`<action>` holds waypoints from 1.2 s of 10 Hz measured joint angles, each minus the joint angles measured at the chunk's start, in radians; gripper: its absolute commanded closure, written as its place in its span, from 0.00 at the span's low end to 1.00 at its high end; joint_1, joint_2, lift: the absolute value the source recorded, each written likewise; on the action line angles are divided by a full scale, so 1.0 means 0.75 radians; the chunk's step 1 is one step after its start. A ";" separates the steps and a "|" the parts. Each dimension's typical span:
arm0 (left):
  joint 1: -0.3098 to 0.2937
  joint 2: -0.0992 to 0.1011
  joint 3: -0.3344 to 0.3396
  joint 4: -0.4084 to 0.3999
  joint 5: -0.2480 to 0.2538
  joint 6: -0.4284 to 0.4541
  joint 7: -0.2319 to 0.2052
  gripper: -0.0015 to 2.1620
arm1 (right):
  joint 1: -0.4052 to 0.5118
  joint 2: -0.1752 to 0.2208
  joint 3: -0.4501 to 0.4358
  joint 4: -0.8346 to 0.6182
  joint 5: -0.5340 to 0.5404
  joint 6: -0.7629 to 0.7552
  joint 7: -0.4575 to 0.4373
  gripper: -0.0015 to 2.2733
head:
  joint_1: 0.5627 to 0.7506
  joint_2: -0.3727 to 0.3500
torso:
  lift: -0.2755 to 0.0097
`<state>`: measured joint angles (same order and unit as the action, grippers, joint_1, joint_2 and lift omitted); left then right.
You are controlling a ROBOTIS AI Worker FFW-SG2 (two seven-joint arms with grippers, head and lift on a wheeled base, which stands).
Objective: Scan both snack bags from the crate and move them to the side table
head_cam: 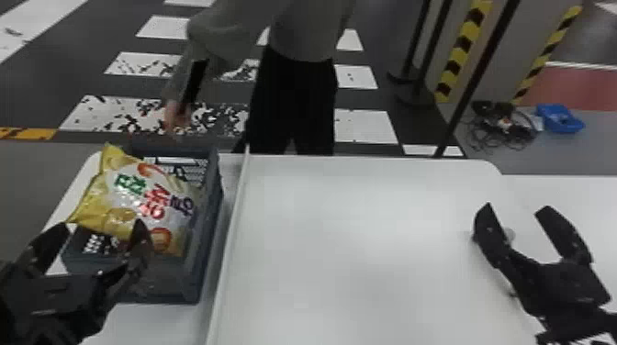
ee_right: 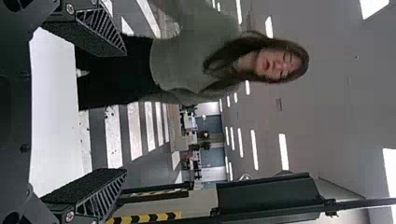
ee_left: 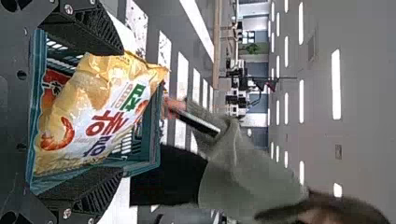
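The crate (head_cam: 202, 257) sits on the left part of the white table (head_cam: 358, 229), and the yellow snack bag (head_cam: 156, 197) lies slanted across its top, one corner poking past the crate's left side. The left wrist view shows red packaging (ee_left: 52, 86) in the crate, mostly covered by the yellow bag. The left gripper (head_cam: 103, 225) is at the crate's near end, its jaws wide apart — one tip overlaps the bag's near edge in the head view, though I can't tell whether they touch. The right gripper (head_cam: 518, 208) is over the table's right end, well apart from the crate, its jaws also wide. A small round thing (head_cam: 508, 235) shows partly behind its left finger. A raised strip (head_cam: 231, 238) runs along the table just right of the crate. On the floor beyond, to the right, a blue tray (head_cam: 558, 120) lies beside a tangle of cables (head_cam: 500, 126), near yellow-and-black striped tape (head_cam: 466, 43).
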<state>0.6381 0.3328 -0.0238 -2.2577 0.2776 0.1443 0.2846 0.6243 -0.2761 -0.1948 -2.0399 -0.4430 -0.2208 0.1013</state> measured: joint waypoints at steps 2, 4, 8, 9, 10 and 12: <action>0.000 -0.001 0.026 0.001 0.013 -0.004 0.021 0.06 | 0.000 0.000 0.002 0.002 0.002 -0.001 0.000 0.05 | 0.70 0.40 | 0.63; 0.009 0.003 0.109 -0.001 0.094 -0.005 -0.023 0.06 | 0.003 -0.001 0.007 0.002 0.008 -0.001 0.000 0.05 | 0.70 0.45 | 0.63; -0.017 0.015 0.319 0.089 0.351 -0.058 -0.237 0.06 | 0.010 -0.012 0.021 0.000 0.026 -0.001 0.002 0.05 | 0.70 0.56 | 0.63; -0.054 0.017 0.332 0.129 0.382 -0.053 -0.250 0.06 | 0.013 -0.015 0.024 0.000 0.032 -0.001 0.002 0.05 | 0.70 0.58 | 0.63; -0.100 0.017 0.334 0.169 0.395 -0.035 -0.261 0.06 | 0.017 -0.016 0.025 -0.002 0.037 -0.001 0.002 0.05 | 0.70 0.58 | 0.63; -0.214 0.018 0.327 0.248 0.403 0.057 -0.281 0.06 | 0.022 -0.026 0.027 -0.004 0.045 -0.001 0.002 0.05 | 0.70 0.59 | 0.63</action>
<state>0.4775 0.3465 0.2217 -2.0714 0.5795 0.1871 0.0738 0.6410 -0.2954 -0.1749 -2.0432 -0.4089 -0.2216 0.1027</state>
